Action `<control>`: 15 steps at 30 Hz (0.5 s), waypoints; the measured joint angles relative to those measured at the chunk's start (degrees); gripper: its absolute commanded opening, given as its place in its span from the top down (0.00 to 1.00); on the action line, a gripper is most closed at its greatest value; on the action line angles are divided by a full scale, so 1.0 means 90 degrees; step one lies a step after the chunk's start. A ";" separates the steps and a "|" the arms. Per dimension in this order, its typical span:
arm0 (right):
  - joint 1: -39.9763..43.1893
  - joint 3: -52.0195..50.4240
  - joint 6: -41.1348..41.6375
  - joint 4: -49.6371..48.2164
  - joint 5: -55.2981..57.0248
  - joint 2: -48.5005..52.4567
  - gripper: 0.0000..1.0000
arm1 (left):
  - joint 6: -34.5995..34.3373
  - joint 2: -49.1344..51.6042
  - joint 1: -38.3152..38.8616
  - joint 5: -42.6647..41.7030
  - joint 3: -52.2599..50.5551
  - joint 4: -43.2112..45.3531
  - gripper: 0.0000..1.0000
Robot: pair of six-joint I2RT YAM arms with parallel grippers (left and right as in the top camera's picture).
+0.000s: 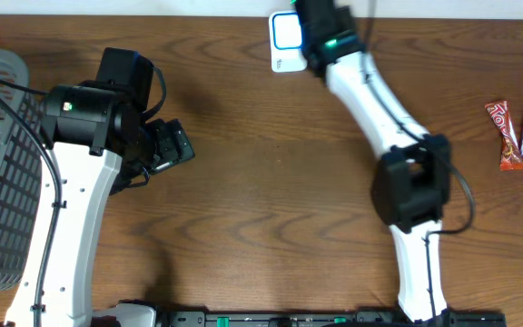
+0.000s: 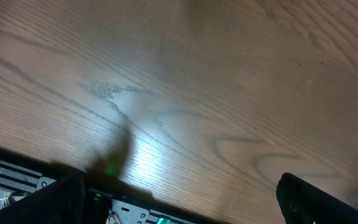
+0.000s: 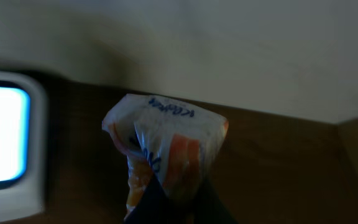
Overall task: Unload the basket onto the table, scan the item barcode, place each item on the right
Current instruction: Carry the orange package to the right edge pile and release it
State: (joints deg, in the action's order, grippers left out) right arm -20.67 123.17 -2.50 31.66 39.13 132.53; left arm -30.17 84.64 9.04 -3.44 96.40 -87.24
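The right claw point(image 3: 178, 208) is pinching a crinkly snack packet point(image 3: 166, 140) and holding it up just beside the scanner point(image 3: 2, 143) at the far edge of the tabletop point(image 1: 243, 200), likely so the scanner can read its barcode. The left claw point(image 1: 172, 145) is hanging wide open, out of the way.

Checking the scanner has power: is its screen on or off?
On: the scanner screen glows pale blue beside the packet.
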 measured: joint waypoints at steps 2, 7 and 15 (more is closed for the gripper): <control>0.0267 0.0044 0.0153 0.0568 0.0104 -0.0180 0.99 | 0.0000 0.0000 0.0000 -0.0002 0.0000 0.0000 0.02; 0.1265 0.0087 0.0323 0.2402 0.0656 -0.0291 0.99 | 0.0000 0.0000 0.0000 0.0000 -0.0002 0.0002 0.02; 0.3283 0.0056 0.0597 0.3939 0.0695 -0.0274 0.99 | 0.0000 0.0000 0.0000 0.0000 -0.0002 0.0002 0.02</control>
State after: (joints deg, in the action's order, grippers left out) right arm 8.88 123.68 2.87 67.11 45.39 130.06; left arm -30.17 84.64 9.04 -3.44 96.38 -87.22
